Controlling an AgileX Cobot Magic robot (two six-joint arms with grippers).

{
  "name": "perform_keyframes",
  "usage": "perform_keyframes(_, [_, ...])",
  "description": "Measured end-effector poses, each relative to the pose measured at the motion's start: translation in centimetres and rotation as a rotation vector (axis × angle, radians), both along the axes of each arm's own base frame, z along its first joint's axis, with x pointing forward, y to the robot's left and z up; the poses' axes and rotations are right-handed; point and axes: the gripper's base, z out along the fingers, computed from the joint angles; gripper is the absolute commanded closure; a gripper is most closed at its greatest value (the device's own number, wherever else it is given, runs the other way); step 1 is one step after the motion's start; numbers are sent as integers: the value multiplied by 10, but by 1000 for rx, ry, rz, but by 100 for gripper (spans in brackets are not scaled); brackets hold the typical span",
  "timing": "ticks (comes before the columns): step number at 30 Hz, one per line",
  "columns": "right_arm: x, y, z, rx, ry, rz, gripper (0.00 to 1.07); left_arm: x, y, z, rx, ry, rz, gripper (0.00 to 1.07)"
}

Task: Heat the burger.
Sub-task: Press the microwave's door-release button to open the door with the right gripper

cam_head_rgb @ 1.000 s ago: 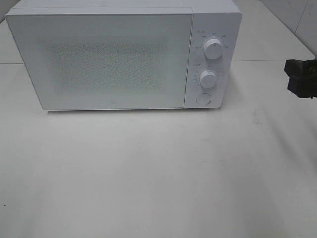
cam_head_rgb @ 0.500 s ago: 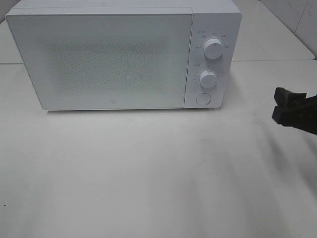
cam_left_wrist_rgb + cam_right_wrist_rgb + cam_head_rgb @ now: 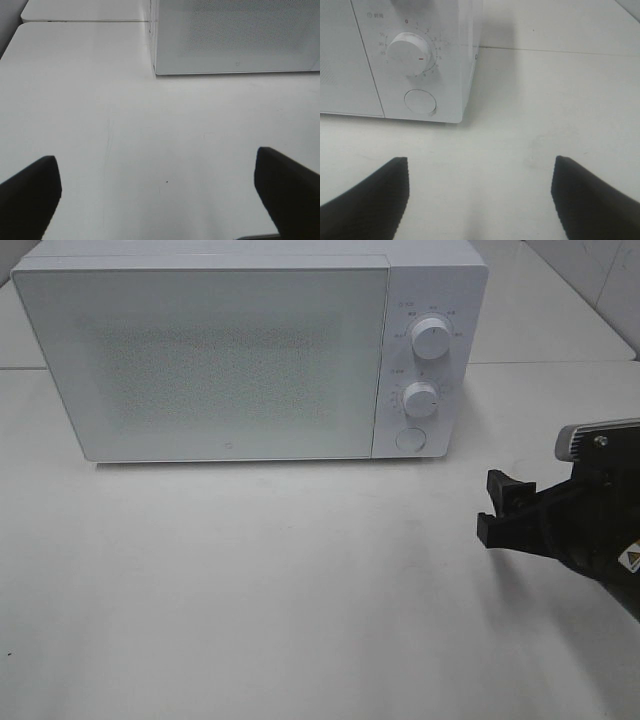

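A white microwave (image 3: 230,360) stands with its door (image 3: 200,360) shut at the back of a plain white table (image 3: 300,590). The tabletop meets a second white slab (image 3: 560,330) along a thin seam, and pale wall tiles (image 3: 600,270) show at the far right corner. The right gripper (image 3: 490,508) hangs low over the table, in front of and to the right of the microwave's upper knob (image 3: 430,338), lower knob (image 3: 420,398) and round button (image 3: 409,439), with its jaws apart and holding nothing. The left gripper (image 3: 160,200), seen only in its own wrist view, is spread wide and empty above the table near the microwave's left front corner, and the burger shows in no view, so its place cannot be told.
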Motion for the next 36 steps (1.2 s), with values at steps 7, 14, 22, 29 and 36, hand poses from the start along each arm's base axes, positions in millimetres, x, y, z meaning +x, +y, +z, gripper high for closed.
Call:
perform_keyframes(7, [1,29,5,-10,-29,4,31,0,0,0,0,0,0,3])
perform_keyframes(14, [7,45,14,-14,-66,-1,31,0,0,0,0,0,0,3])
perform_keyframes(22, [9,46,16,-5,-71,-19,31,0,0,0,0,0,0,3])
perform_keyframes(29, [9,46,13,56,-39,-24,33,0,0,0,0,0,0,3])
perform_keyframes(36, [8,47,11,405,-6,-97,45,0,0,0,0,0,0,3])
